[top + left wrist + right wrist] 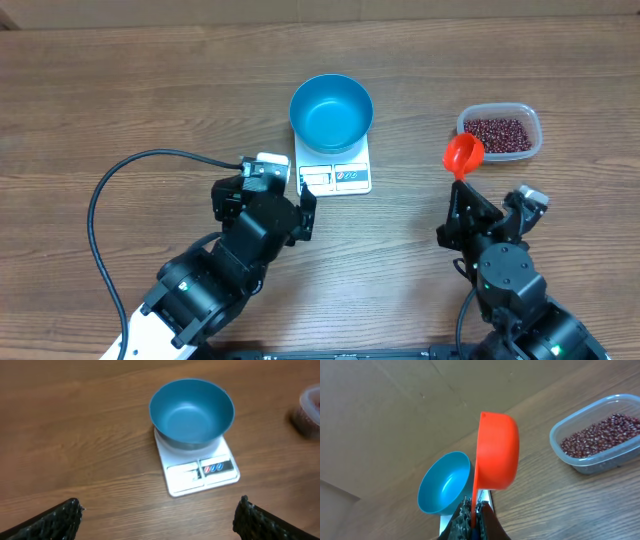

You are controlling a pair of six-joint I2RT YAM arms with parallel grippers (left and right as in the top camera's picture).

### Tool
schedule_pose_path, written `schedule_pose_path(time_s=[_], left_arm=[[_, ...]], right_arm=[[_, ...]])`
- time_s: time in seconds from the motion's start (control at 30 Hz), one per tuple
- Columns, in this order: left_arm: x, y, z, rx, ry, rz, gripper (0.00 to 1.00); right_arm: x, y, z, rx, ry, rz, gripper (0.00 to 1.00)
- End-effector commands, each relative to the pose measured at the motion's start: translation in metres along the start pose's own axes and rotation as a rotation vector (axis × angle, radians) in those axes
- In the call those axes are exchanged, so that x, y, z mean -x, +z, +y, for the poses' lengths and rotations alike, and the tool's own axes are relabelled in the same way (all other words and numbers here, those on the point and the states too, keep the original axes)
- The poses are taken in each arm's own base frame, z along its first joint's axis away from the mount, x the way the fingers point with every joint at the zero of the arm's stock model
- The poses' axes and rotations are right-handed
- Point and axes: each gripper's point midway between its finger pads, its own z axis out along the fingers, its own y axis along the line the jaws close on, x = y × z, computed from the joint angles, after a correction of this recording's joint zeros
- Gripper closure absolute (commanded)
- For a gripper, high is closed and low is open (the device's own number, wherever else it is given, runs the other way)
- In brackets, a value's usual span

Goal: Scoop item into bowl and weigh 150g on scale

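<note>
**Scale** (200, 467): flat white square of smooth plastic with rounded corners. The near edge carries a pale display strip and a dark label panel with three small round marks, one red and two blue. Any lettering is too small to read. It stands straight ahead of the left fingers, beyond the gap between them.

**Bowl** (192, 410): round, deep and bright blue, smooth inside and out. It sits on the far part of the scale, ahead of the left fingers. Its whole blue inside is in view.

**Beans** (600, 435): tiny, dark red-brown, in a loose granular heap. They lie in the tub, ahead and to the right of the right fingers.

**Tub** (585, 407): clear plastic, rectangular, with rounded corners and a thickened rim.

**Scoop** (497, 450): orange-red plastic, a round cup on a thin flat handle, turned on edge. The cup stands just above the right fingers, apart from the tub.

**Left fingers** (60, 520): black with knurled pads, spread wide and holding nothing, on the near side of the scale.

**Right fingers** (462, 522): dark, closed tight on the scoop handle.

**Table** (120, 80): brown wood-grain top.

**Cable** (100, 200): black, round, looping to the left of the left arm.
</note>
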Motion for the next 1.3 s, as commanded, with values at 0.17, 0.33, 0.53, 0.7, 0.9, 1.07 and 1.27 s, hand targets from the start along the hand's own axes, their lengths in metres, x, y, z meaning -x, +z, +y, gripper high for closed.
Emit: schedule_pose_path(time_s=[0.17,0.33,0.53,0.7,0.9,1.07,1.27], left_arm=[[0.035,-0.035,0.009,-0.201,0.21,0.02,0.0],[0.051,-0.062,0.034,-0.237,0.254,0.018,0.0],[0.065,-0.069,0.045,-0.3,0.337,0.001,0.0],[0.052,-0.056,0.024,-0.484,0.437,0.072,0.0],[0.024,-0.03,0.022,-0.539,0.417,0.242,0.0],[0.021,-0.023,0.022,-0.545,0.41,0.266,0.0],[0.019,-0.023,0.024,-0.536,0.412,0.276,0.0]], right_arm=[[0.007,-0.001,0.004,0.005,0.003,-0.02,0.96],[0.001,-0.001,0.011,0.044,-0.02,0.018,0.96],[-0.012,-0.007,0.021,0.104,-0.119,0.116,0.96],[-0.016,-0.018,0.009,0.047,-0.165,0.186,0.96],[-0.016,-0.042,0.013,0.067,-0.232,0.303,0.96],[-0.027,-0.065,0.016,0.115,-0.26,0.438,0.96],[-0.033,-0.07,0.026,0.17,-0.234,0.482,0.96]])
